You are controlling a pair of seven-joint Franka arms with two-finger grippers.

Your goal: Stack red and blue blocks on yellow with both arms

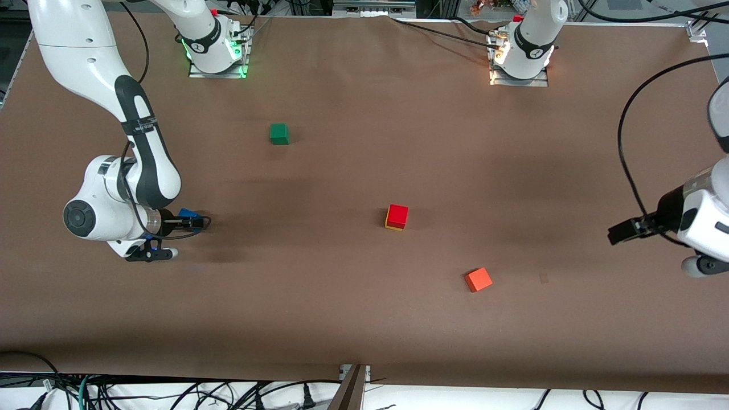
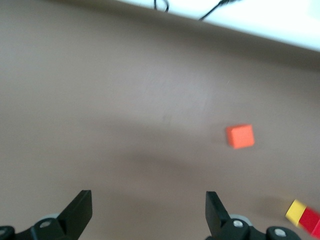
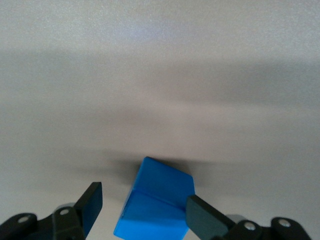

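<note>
The red block (image 1: 397, 214) sits on the yellow cube (image 1: 392, 226) near the middle of the table; the left wrist view shows the red block (image 2: 312, 220) and the yellow cube (image 2: 296, 210) at its edge. My right gripper (image 1: 193, 221) is low at the right arm's end of the table, its fingers around the blue block (image 1: 188, 214). In the right wrist view the blue block (image 3: 156, 202) lies askew inside the right gripper (image 3: 145, 206). One finger touches it and the other stands off with a gap. My left gripper (image 1: 614, 234) hangs open and empty at the left arm's end, and the left wrist view shows this gripper (image 2: 149, 206) over bare table.
An orange-red cube (image 1: 478, 279) lies nearer the front camera than the stack and appears as the orange-red cube (image 2: 240, 136) in the left wrist view. A green cube (image 1: 279, 134) rests closer to the arm bases. Cables run along the table's front edge (image 1: 353, 378).
</note>
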